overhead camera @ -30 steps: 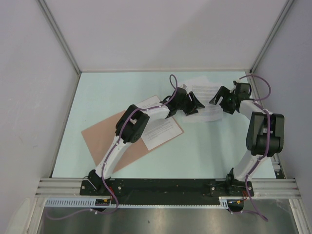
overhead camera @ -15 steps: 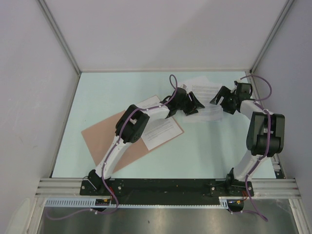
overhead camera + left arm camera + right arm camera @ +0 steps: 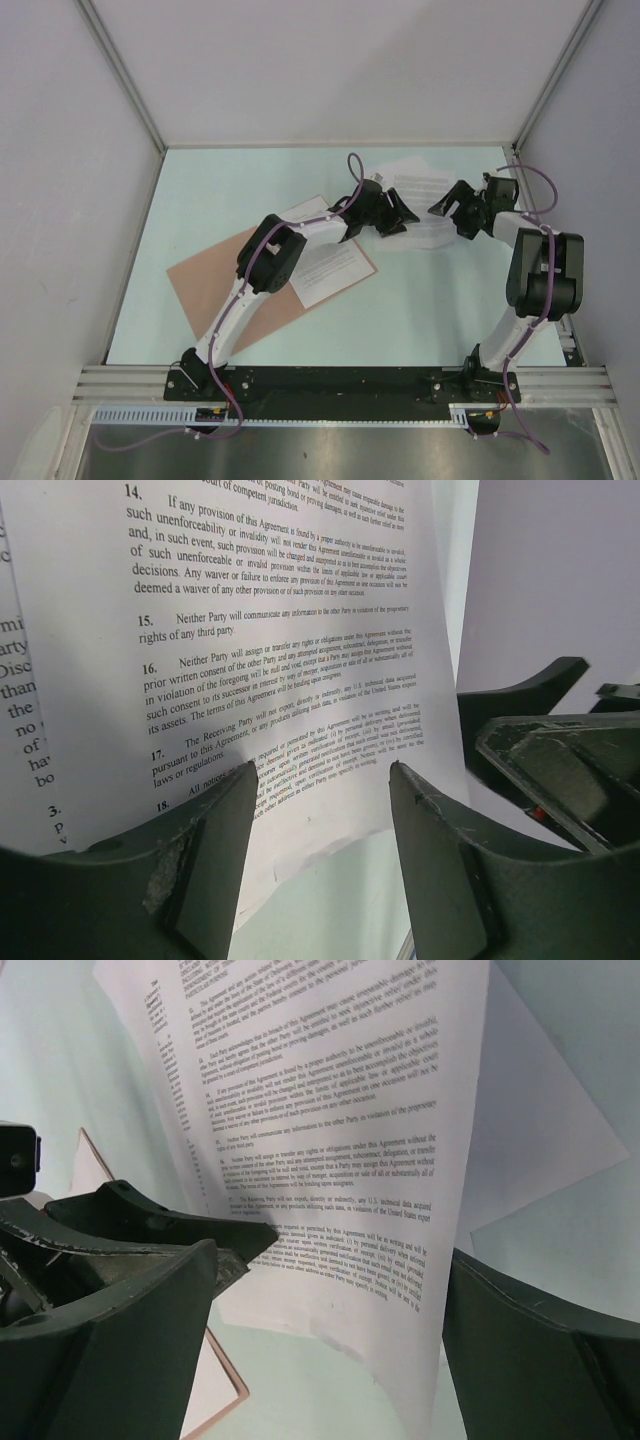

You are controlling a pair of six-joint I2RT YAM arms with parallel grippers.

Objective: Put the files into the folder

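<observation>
Jaws of the left gripper and the right gripper are shown parted on either side of a bowed printed sheet, nothing clamped, while one page is seen on the salmon-brown folder; the remaining files are judged not yet transferred.

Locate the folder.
In the top view, the folder lies flat on the left half of the table, beneath the left arm, with a printed sheet on its right end.
</observation>
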